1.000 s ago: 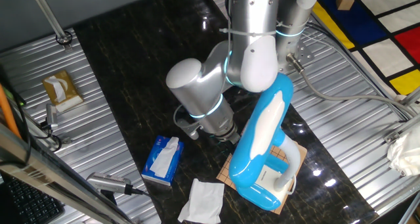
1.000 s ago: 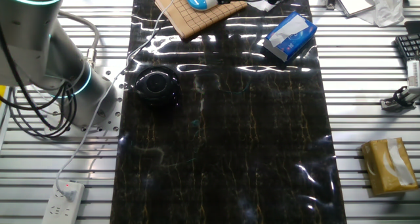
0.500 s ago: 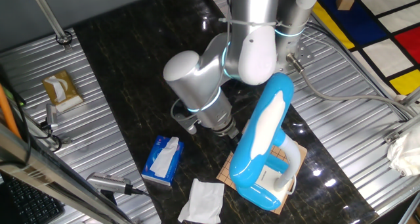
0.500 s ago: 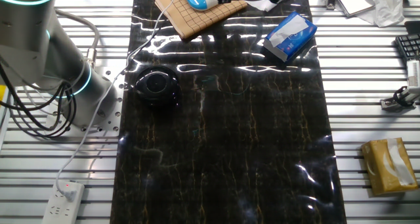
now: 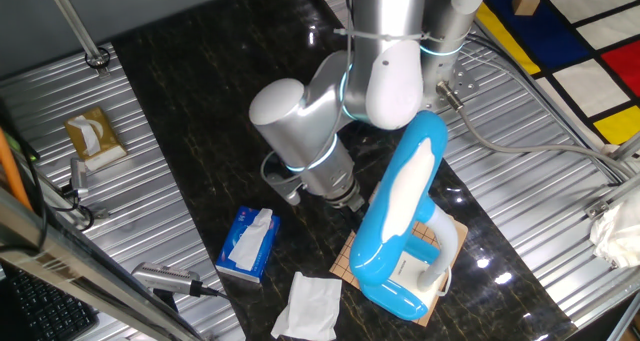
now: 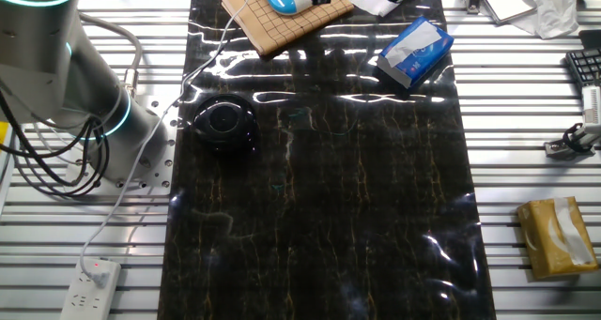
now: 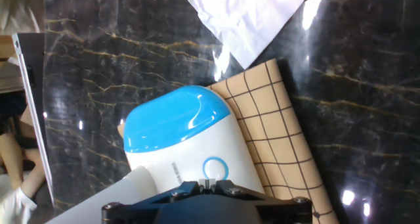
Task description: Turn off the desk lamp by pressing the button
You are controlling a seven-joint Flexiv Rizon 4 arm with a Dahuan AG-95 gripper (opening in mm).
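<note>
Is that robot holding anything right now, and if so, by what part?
No: the jaws are closed with nothing between them. The hand hangs over the desk lamp base, near its ring-shaped button.

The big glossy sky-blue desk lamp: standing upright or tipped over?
Upright: the sky-blue desk lamp stands with its base on the checked wooden board, arm rising.

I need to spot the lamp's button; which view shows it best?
The hand view: the ring-marked button sits on the desk lamp base. One fixed view shows the lamp's arm and base; the other shows only a sliver.

Sky-blue and white desk lamp (image 5: 400, 221), tan gridded board (image 7: 279, 138), black gold-veined mat (image 6: 319, 198)
</note>
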